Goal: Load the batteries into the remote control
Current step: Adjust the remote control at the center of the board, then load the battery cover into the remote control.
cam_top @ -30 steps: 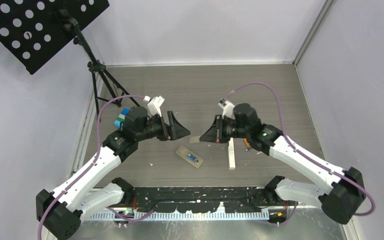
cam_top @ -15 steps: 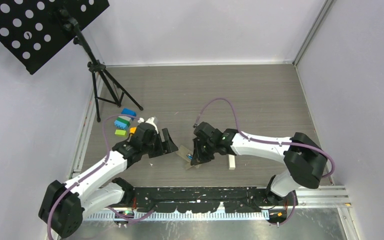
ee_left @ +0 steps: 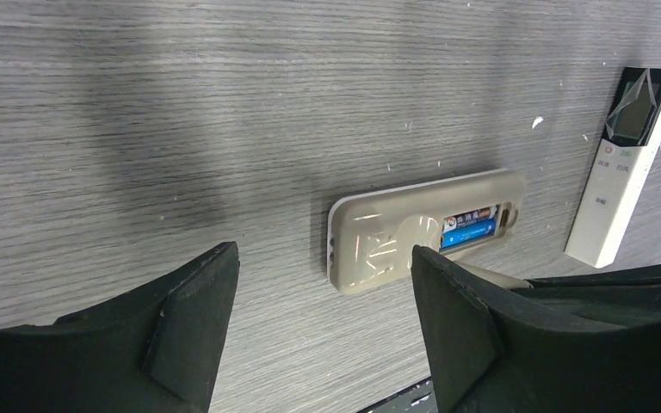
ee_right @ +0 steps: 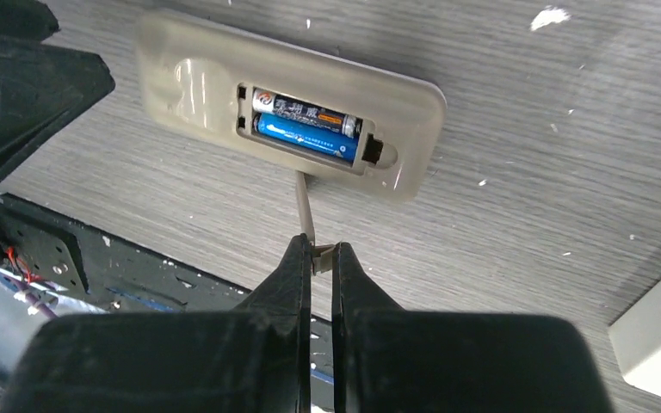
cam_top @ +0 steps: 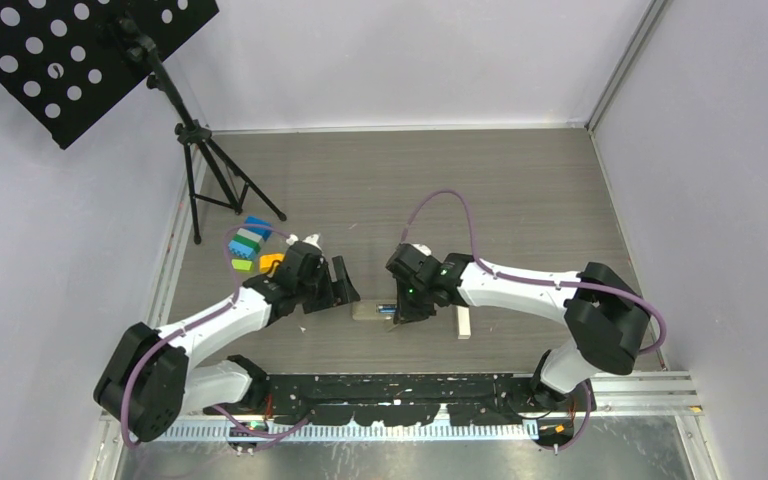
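Only edge-on, a beige strip [ee_right: 305,205] sits pinched in the right gripper [ee_right: 317,256] — left gripper [ee_left: 323,262] gapes wide.

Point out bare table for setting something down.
The far half of the table, from the stand's tripod across to the right wall, is bare. Crowded: the near middle, where the left gripper and right gripper flank the beige remote, with the white remote beside them and the toy blocks at left.

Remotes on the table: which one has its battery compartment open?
The beige remote, lying back up with two batteries visible in its uncovered bay. The white remote lies face up, showing its screen and buttons.
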`<state>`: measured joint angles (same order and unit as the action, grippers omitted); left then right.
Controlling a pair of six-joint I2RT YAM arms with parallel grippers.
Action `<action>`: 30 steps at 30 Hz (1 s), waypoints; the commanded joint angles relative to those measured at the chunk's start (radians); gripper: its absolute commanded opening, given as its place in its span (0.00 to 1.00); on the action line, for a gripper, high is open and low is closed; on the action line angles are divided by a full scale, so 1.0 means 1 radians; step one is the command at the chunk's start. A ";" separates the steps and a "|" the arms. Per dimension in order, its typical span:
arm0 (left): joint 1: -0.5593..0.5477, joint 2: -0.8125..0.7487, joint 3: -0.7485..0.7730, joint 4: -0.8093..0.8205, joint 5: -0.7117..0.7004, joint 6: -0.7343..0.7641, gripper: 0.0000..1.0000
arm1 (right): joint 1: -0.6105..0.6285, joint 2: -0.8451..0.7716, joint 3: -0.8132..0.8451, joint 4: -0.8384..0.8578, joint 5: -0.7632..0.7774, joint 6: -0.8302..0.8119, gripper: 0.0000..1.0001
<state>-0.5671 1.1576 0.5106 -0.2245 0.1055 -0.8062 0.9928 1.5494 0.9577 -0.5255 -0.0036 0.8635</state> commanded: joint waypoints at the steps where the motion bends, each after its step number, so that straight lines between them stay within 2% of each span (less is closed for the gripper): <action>1: 0.004 0.002 0.017 0.059 -0.005 0.021 0.74 | -0.005 -0.037 0.033 -0.002 0.061 0.004 0.00; 8: 0.004 -0.038 -0.026 0.059 0.026 0.005 0.69 | -0.040 -0.122 -0.014 0.144 -0.171 -0.008 0.00; 17: 0.004 -0.047 -0.062 0.080 0.057 -0.023 0.55 | -0.174 -0.137 -0.054 0.170 -0.231 -0.030 0.00; 26: 0.004 0.037 -0.060 0.133 0.088 -0.044 0.46 | -0.200 -0.068 -0.069 0.235 -0.283 -0.047 0.00; 30: 0.004 0.060 -0.058 0.140 0.099 -0.041 0.44 | -0.201 -0.051 -0.078 0.250 -0.279 -0.046 0.00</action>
<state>-0.5671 1.2022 0.4480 -0.1432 0.1802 -0.8398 0.7963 1.4872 0.8879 -0.3336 -0.2615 0.8333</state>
